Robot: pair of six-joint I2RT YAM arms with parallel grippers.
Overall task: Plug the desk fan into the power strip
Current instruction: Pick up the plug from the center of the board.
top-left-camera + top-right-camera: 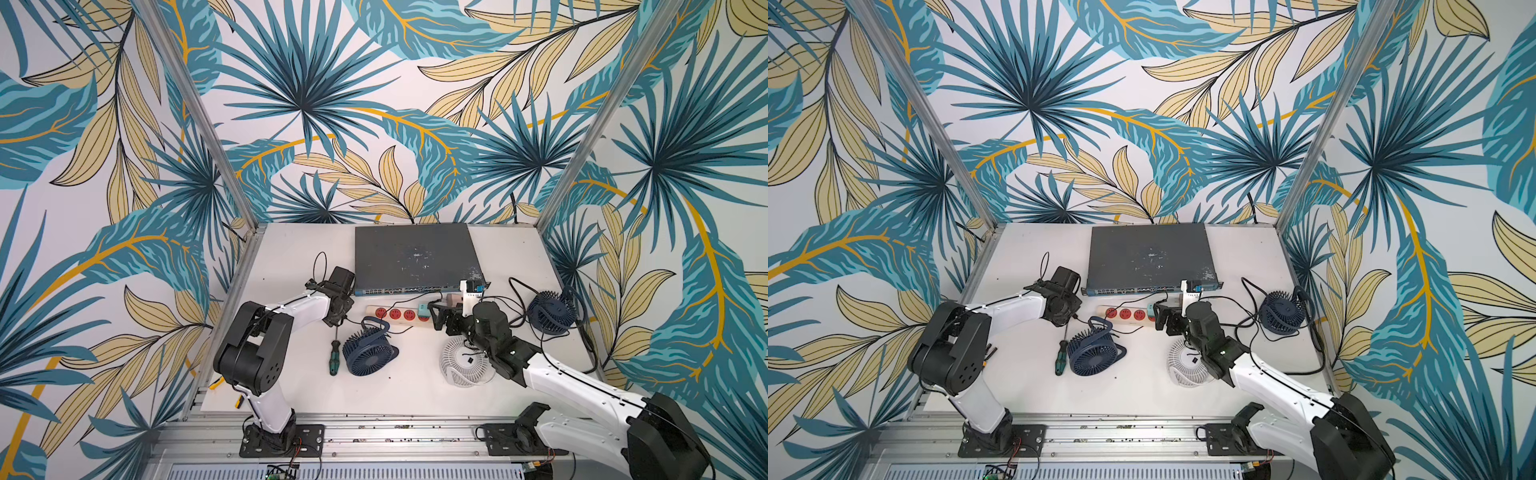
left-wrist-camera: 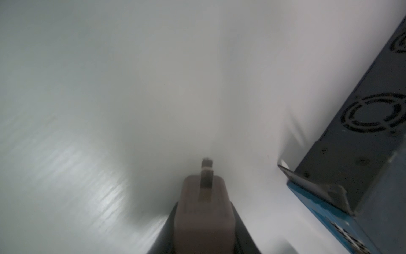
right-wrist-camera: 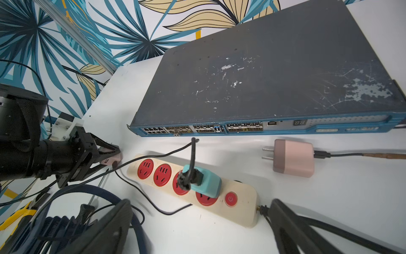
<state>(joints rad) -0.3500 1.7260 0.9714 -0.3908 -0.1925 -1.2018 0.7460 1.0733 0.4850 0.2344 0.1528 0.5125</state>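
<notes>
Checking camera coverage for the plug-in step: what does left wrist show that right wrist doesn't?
Left wrist only: prongs of the held pink plug, side vents of the grey switch. Right wrist only: power strip, teal plug plugged into it, a loose pink plug on the table. Both: the switch, the left gripper shut on that plug, the table.

The flat white table carries a big scuffed grey metal box at its back edge and a cream plastic power strip with red sockets mid-table. A navy round fan sits in front of the strip, and a second navy fan is near the right edge. There is also a white round fan and a green-handled screwdriver.
</notes>
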